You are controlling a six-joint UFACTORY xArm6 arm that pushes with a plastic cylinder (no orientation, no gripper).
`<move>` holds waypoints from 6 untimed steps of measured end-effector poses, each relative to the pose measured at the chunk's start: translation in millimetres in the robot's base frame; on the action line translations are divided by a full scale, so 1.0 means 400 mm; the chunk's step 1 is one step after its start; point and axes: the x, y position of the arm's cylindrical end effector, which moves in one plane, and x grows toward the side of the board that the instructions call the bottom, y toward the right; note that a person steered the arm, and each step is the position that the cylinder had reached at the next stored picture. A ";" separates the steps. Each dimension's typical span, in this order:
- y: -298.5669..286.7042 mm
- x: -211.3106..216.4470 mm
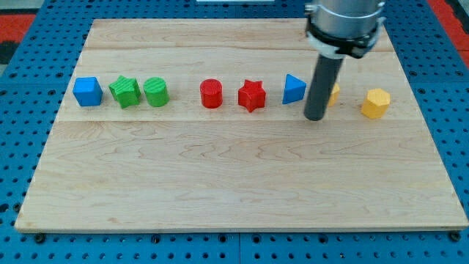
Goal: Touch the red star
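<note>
A straight dark grey rod, round in section, hangs from a wider silvery metal collar ringed with black; my tip ends blunt and flat.

My tip down, rod upright

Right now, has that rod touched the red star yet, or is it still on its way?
Not yet. My tip rests on the board just right of the blue triangle, which sits between it and the red star. Nothing looks done. Left: get past the triangle, then meet the star.
</note>
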 end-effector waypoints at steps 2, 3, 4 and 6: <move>-0.114 -0.031; -0.146 -0.068; -0.168 -0.129; -0.079 -0.197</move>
